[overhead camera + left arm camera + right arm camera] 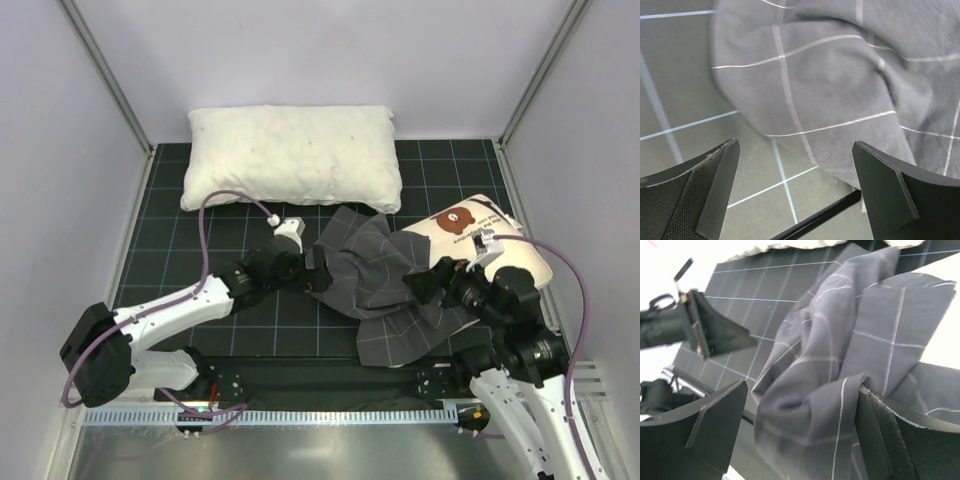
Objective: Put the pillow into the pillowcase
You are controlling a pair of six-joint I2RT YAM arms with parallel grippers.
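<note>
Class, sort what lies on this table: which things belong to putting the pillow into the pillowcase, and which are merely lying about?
For the job:
cream bear-print pillow
dark grey grid-patterned pillowcase

Lying about:
plain white pillow

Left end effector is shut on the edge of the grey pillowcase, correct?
Not quite. The left end effector is open, not shut. Its fingers stand wide apart at the edge of the pillowcase, clamping nothing, as the left wrist view shows.

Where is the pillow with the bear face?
In the top view the bear pillow lies at the right, partly covered by the grey pillowcase, nearer the arms than the white pillow.
</note>
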